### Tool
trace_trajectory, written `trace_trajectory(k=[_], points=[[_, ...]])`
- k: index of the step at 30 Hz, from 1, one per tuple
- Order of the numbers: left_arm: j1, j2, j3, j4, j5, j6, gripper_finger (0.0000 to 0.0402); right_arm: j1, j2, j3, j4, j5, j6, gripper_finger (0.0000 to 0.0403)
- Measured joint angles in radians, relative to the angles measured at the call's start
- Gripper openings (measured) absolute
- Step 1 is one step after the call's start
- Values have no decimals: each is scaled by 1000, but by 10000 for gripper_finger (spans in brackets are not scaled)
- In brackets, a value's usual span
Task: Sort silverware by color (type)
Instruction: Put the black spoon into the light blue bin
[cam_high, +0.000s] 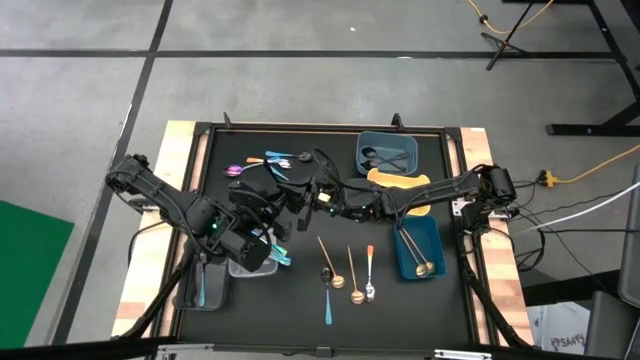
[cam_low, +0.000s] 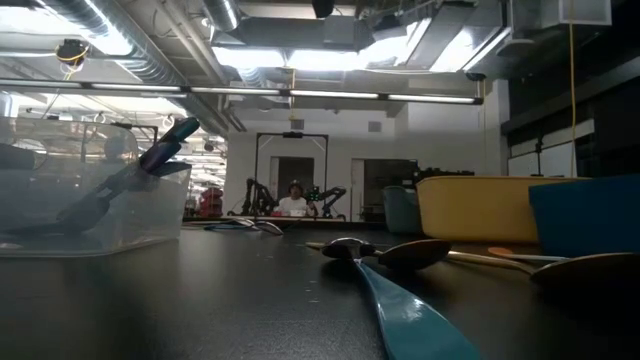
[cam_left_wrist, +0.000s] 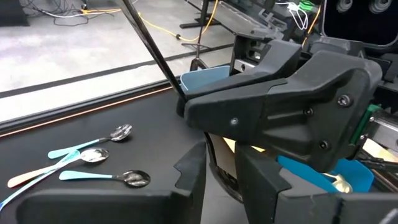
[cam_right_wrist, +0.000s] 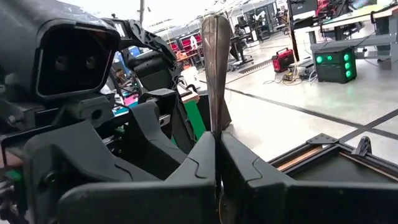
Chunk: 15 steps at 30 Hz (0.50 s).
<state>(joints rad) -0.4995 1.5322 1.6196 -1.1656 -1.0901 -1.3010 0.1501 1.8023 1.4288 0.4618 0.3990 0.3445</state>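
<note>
My right gripper (cam_right_wrist: 216, 134) reaches in level from the table's right to the middle (cam_high: 322, 193), shut on a dark thin spoon (cam_right_wrist: 216, 68). That spoon also shows as a dark thin line (cam_left_wrist: 152, 46) in the left wrist view. My left gripper (cam_left_wrist: 217, 171) faces it from the left (cam_high: 290, 195), fingers open with nothing between them, just short of the right gripper's tips. Several teal-handled spoons (cam_left_wrist: 93, 155) lie flat on the black mat at the far left. More spoons (cam_high: 353, 275) lie on the mat near the front. My right gripper pinches the spoon's narrow part (cam_right_wrist: 215, 127) between its two fingertips. The fingers come in level from the table's right. The spoon sticks up out of the fingertips, widening toward its free end (cam_right_wrist: 216, 31), lifted clear of the table. Which end is held I cannot tell.
A blue tray (cam_high: 388, 140) with dark spoons stands at the far right, a yellow tray (cam_high: 400, 183) in front of it, and a second blue tray (cam_high: 430, 240) holds a gold spoon. A clear tray (cam_low: 90, 215) with blue spoons stands at the near left.
</note>
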Motion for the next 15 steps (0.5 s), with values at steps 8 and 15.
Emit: trace_trajectory(k=[8, 15], points=[[0, 0, 0, 0, -3, -1, 78, 0, 0, 0, -1, 0, 38, 0], [0, 0, 0, 0, -4, -1, 61, 0, 0, 0, -9, 0, 60, 0]])
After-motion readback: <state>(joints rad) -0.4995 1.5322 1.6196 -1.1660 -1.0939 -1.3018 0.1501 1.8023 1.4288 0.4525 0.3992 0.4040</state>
